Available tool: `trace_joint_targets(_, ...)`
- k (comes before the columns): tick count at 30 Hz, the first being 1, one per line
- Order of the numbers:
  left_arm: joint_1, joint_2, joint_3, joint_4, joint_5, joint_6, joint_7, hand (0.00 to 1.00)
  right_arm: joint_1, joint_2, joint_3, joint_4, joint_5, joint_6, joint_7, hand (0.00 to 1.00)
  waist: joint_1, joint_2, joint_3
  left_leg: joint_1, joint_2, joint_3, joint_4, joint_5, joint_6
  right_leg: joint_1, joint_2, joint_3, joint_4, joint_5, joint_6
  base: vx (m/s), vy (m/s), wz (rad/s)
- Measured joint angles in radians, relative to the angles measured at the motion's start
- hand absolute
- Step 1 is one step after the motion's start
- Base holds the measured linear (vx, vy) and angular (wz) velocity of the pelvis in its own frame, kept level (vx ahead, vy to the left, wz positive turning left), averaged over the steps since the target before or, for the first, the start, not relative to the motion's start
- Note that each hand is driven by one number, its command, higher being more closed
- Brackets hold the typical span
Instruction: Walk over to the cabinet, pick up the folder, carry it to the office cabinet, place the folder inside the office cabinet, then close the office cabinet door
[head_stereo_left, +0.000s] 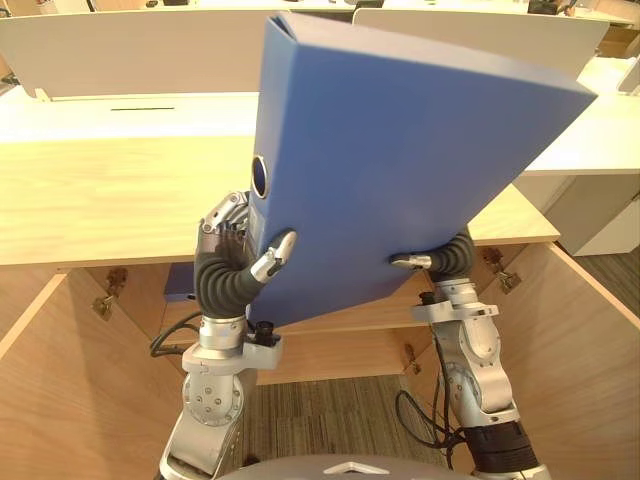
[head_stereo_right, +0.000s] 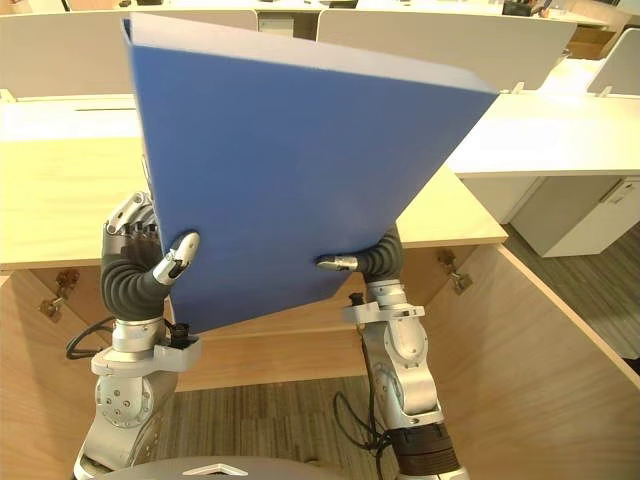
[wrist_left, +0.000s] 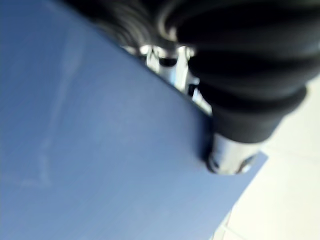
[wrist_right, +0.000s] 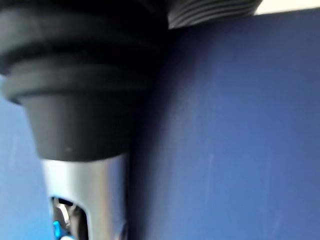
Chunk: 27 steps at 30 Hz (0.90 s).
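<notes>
Left eye view: you hold the blue folder (head_stereo_left: 400, 150) tilted above the office cabinet (head_stereo_left: 100, 200). Your left hand (head_stereo_left: 232, 248) pinches its spine edge and your right hand (head_stereo_left: 447, 258) is closing on the lower corner. Right eye view: the doors (head_stereo_right: 540, 350) stand open. Left wrist view, right wrist view: blue cover sits tight against each hand. Placing looks next: lower it under the top, into the opening.
</notes>
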<state>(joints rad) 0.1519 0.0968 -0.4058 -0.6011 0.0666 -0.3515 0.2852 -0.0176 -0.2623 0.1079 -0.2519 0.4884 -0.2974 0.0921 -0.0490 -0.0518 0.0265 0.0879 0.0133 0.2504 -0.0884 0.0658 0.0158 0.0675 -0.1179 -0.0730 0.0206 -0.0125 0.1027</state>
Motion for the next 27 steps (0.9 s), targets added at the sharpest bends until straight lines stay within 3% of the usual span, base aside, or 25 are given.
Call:
trace_joint_targets(5, 0.004, 0.019, 0.001, 0.004, -0.005, -0.001, -0.007, 1.0, -0.001, -0.069, 0.038, 0.026, 0.085, 0.019, 0.074, 1.0, 0.012, 0.0, 0.0, -0.003, 0.0, -0.002, -0.001, 0.006, -0.001, -0.003, 0.0, 0.0, 0.0, -0.006, 0.001, -0.04, 0.01, 0.01)
trace_joint_targets(9, 0.03, 0.023, 0.009, 0.005, -0.005, -0.005, -0.007, 1.0, -0.001, -0.071, 0.056, 0.036, 0.099, 0.034, 0.084, 1.0, 0.012, -0.001, -0.005, -0.01, 0.0, -0.003, -0.001, 0.008, -0.001, -0.011, 0.0, 0.002, 0.0, -0.005, 0.002, -0.03, 0.008, 0.0)
trace_joint_targets(10, 0.036, 0.023, 0.013, 0.005, -0.005, -0.006, -0.007, 0.0, 0.0, -0.07, 0.062, 0.036, 0.1, 0.038, 0.085, 1.0, 0.014, -0.002, -0.015, -0.019, 0.0, -0.003, -0.001, 0.009, -0.002, -0.02, 0.0, 0.002, 0.0, -0.003, 0.002, 0.0, 0.0, 0.0)
trace_joint_targets(23, 0.088, 0.018, 0.074, 0.028, -0.023, -0.03, -0.011, 0.0, 0.031, 0.052, 0.059, 0.036, 0.052, 0.038, 0.071, 1.0, 0.017, -0.005, -0.036, -0.029, 0.0, -0.009, -0.001, 0.017, -0.003, -0.028, 0.0, 0.0, 0.003, 0.0, 0.0, 0.0, 0.001, 0.0)
trace_joint_targets(27, 0.149, -0.012, 0.151, 0.072, -0.022, -0.028, -0.008, 0.0, 0.047, 0.142, 0.011, 0.03, 0.007, 0.031, 0.025, 1.0, 0.015, -0.01, -0.044, -0.034, 0.0, -0.02, -0.001, 0.016, -0.005, -0.027, 0.0, -0.012, 0.003, 0.0, 0.0, -0.01, 0.006, 0.08)
